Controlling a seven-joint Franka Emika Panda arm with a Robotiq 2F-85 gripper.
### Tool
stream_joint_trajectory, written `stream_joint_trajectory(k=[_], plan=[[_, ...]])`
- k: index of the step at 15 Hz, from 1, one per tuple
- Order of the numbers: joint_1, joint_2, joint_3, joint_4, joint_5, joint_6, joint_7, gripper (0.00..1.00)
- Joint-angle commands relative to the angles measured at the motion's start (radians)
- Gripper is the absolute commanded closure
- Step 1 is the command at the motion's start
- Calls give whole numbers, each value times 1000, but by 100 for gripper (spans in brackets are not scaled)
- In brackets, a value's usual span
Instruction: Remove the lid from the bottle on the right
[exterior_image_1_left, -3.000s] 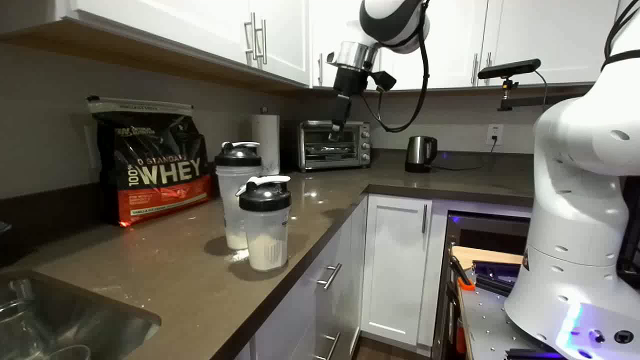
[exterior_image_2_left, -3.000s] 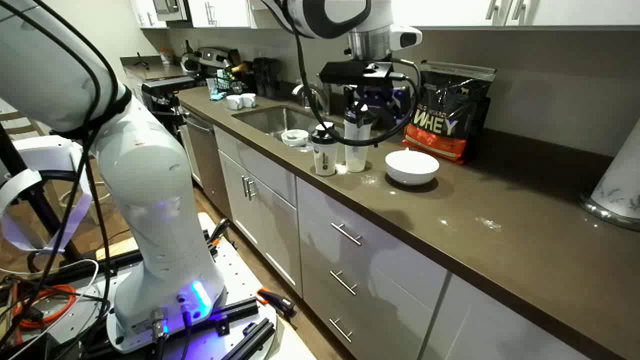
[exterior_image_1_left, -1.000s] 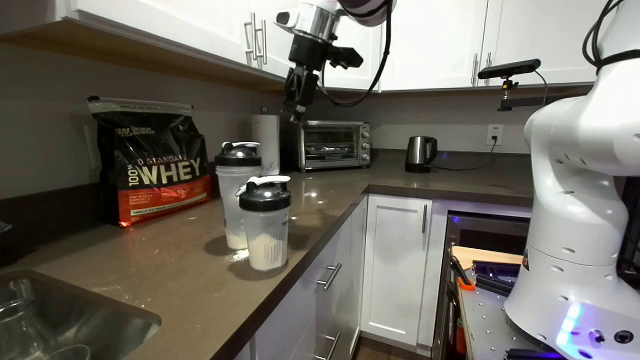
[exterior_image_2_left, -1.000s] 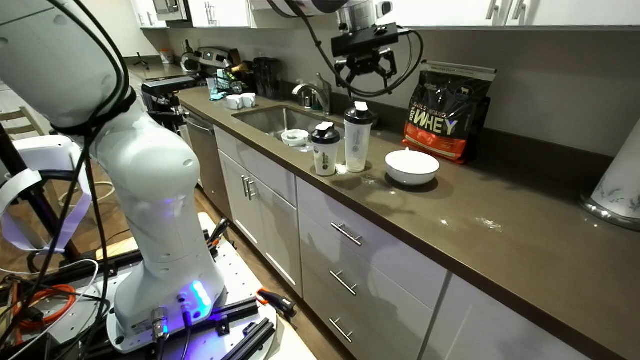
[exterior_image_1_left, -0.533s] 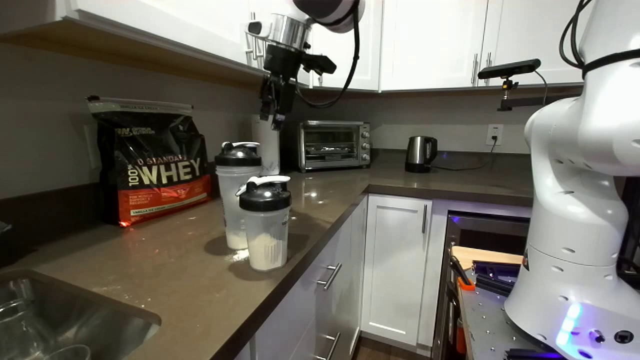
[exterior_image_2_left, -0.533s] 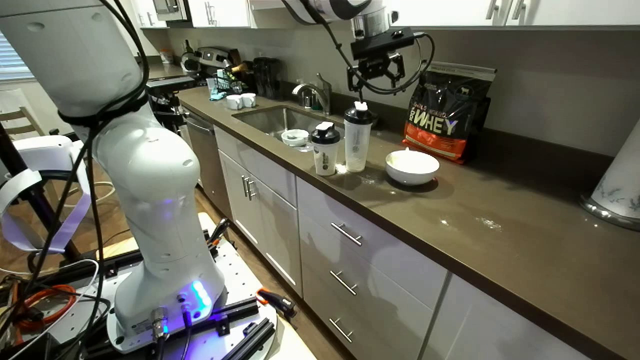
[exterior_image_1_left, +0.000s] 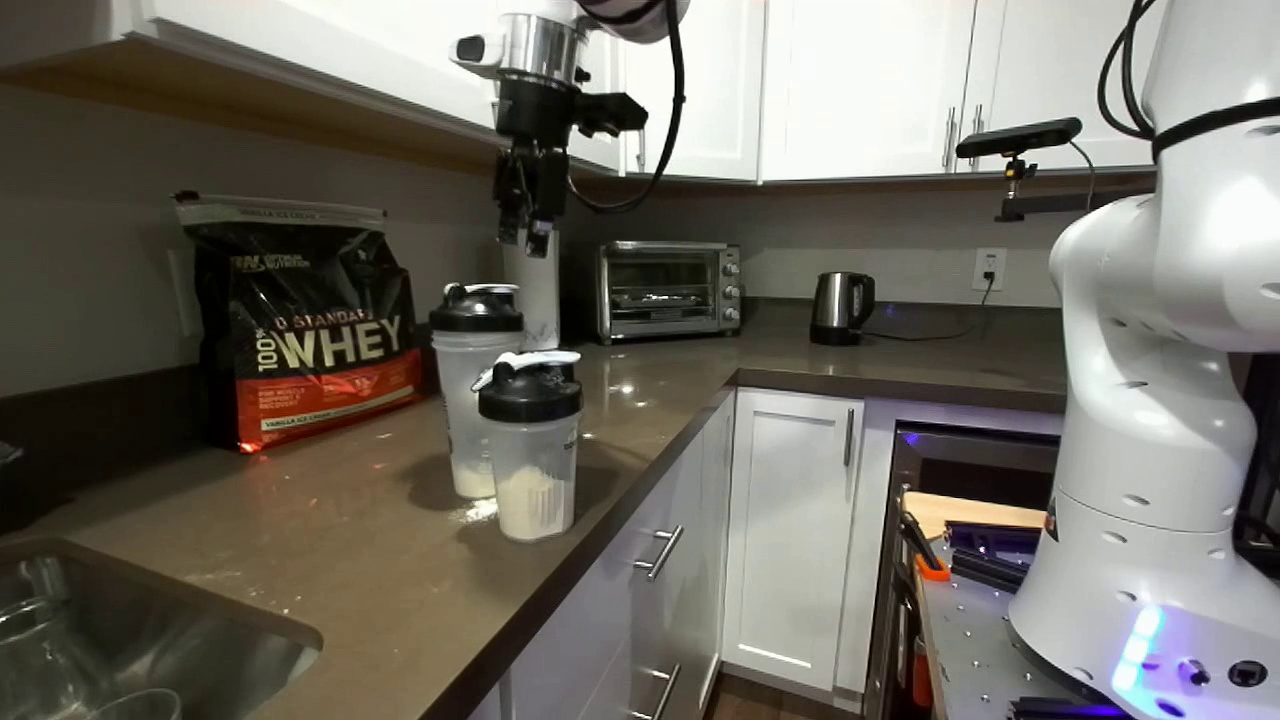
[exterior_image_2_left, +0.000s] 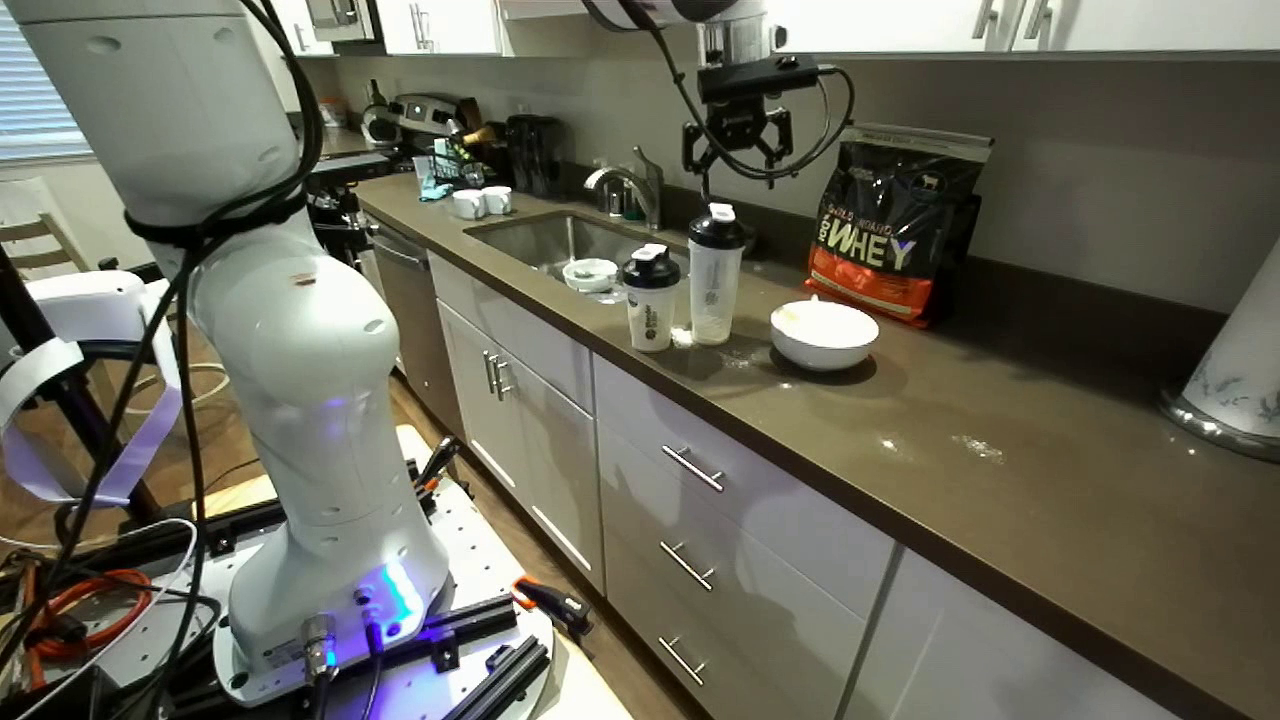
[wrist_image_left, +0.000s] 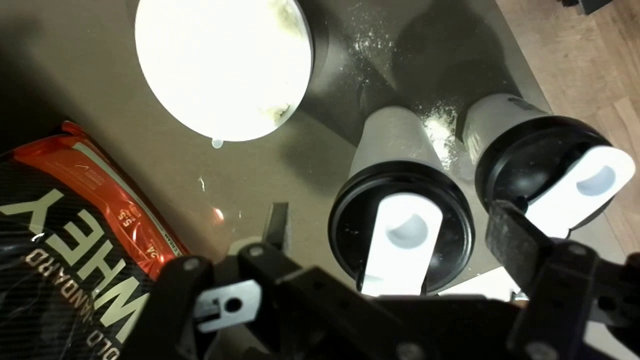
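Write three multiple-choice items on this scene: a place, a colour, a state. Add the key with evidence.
1. What stands between the white bowl and the shorter shaker?
A) kettle B) taller shaker C) whey bag

2. What colour is the flip tab on the taller shaker's lid?
A) red B) blue C) white

3. How is the gripper?
A) open, holding nothing B) gripping the bowl C) gripping the kettle

1: B, seen between them in an exterior view.
2: C, white against the black lid in the wrist view.
3: A, the wrist view shows its fingers apart, clasping nothing.
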Motion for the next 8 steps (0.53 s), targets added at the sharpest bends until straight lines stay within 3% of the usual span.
stream_joint_trajectory(k=[1,8], plan=[[-34,25,27,56,49,-76,-51,0],[-34,33,54,42,95,-79,-44,0]])
